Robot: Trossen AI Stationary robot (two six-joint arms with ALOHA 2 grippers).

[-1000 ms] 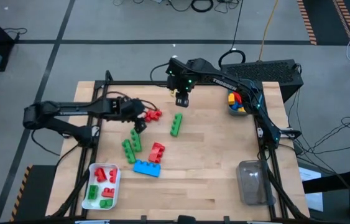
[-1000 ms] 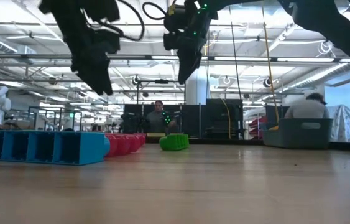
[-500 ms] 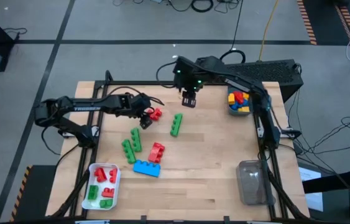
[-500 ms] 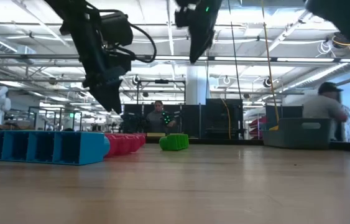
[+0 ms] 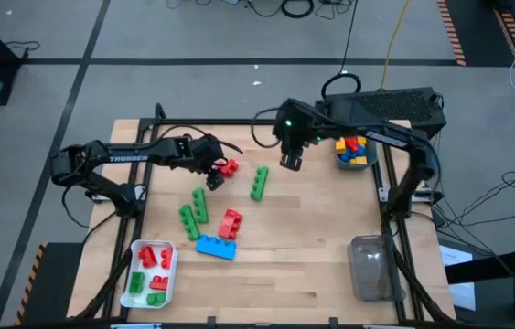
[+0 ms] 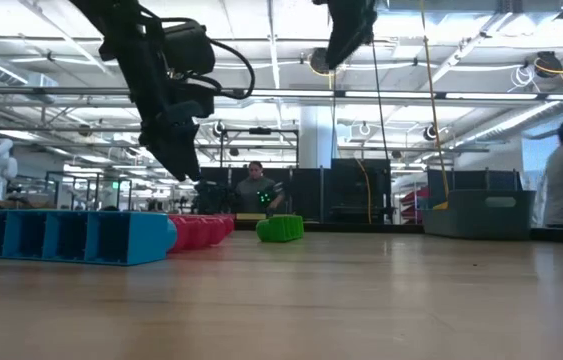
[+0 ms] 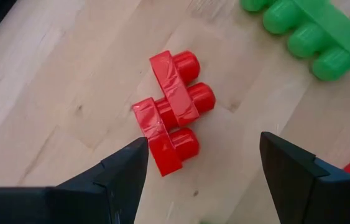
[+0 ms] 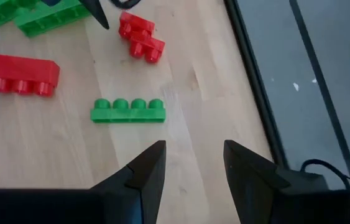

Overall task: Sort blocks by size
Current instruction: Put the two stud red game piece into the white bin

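Red brick (image 7: 173,112) sits just ahead of left gripper (image 7: 202,171), jaws apart, empty; right gripper (image 5: 292,162) farther, jaws apart, empty.

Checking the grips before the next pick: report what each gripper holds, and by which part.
Nothing is held. The left gripper hangs open over the small red block; the right gripper is open and empty above the table, near the green bar.

Blue block (image 6: 69,236) beside red blocks (image 6: 199,230)

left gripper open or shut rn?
Open. The left gripper has its fingers spread wide above the small red blocks on the table, nothing between them.
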